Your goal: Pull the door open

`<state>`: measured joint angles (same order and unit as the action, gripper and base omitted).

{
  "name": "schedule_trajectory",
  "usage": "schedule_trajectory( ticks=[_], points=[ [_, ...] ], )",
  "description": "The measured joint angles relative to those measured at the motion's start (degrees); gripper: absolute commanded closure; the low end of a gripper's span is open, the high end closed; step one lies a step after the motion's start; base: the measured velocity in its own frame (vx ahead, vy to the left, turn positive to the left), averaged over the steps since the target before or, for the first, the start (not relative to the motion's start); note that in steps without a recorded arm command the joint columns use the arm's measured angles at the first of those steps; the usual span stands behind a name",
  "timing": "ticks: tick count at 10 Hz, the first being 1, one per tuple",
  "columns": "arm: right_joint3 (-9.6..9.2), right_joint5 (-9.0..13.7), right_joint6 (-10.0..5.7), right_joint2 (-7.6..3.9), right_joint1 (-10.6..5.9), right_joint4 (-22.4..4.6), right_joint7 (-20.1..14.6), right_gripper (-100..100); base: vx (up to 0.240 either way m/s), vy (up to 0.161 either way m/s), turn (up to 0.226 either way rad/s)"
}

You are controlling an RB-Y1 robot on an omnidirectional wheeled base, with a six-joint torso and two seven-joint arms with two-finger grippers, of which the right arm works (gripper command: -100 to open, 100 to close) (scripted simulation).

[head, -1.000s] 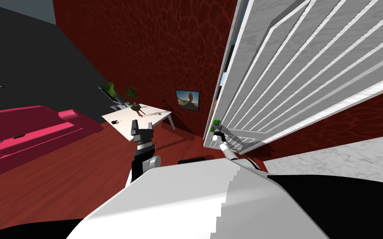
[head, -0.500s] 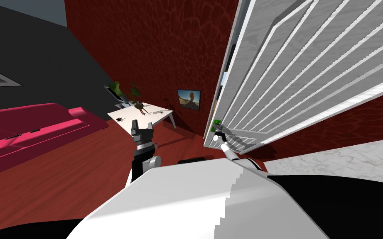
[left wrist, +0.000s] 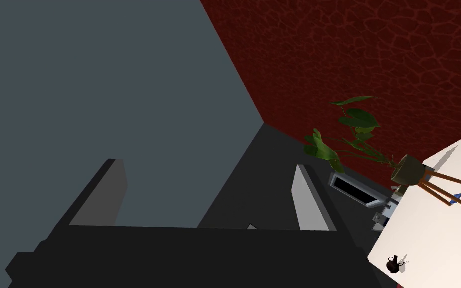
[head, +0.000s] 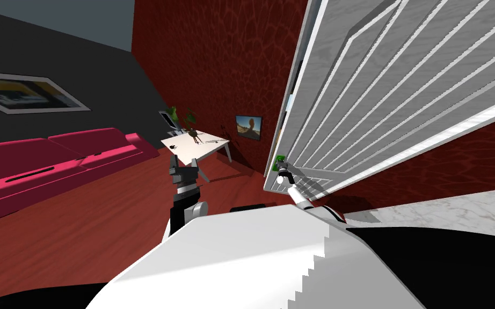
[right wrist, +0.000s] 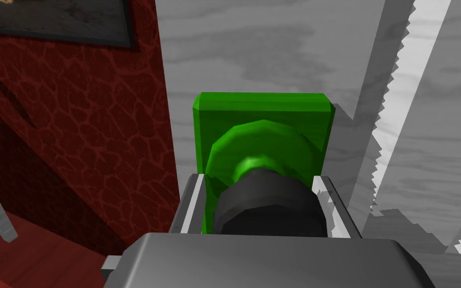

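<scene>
— Gripping anything?
— Yes: the right gripper (right wrist: 259, 179) pinches the dark knob (right wrist: 269, 207) on its green plate (right wrist: 262, 107), at the edge of the white panelled door (head: 380, 91).
— And the left gripper (left wrist: 208, 165)?
— Fingers spread wide, holding nothing.

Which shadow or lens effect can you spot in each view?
Head view: the wide lens splays the white panelled door toward the corner. Right wrist view: the green square handle plate behind the black round knob throws a shadow on the door; a panel edge looks jagged. Left wrist view: the potted green plant shadows the white table.
</scene>
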<state>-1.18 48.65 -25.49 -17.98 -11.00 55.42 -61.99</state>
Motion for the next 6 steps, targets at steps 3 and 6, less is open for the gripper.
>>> schedule_trajectory(
  ticks=[3,6],
  points=[
    [-1.93,0.23,0.33,-2.09,1.18,1.43,-3.07,100,-0.203,-0.063,0.166],
    [-3.33,0.26,0.45,-3.04,1.74,1.57,-4.94,100,-0.147,-0.036,0.087]
  ],
)
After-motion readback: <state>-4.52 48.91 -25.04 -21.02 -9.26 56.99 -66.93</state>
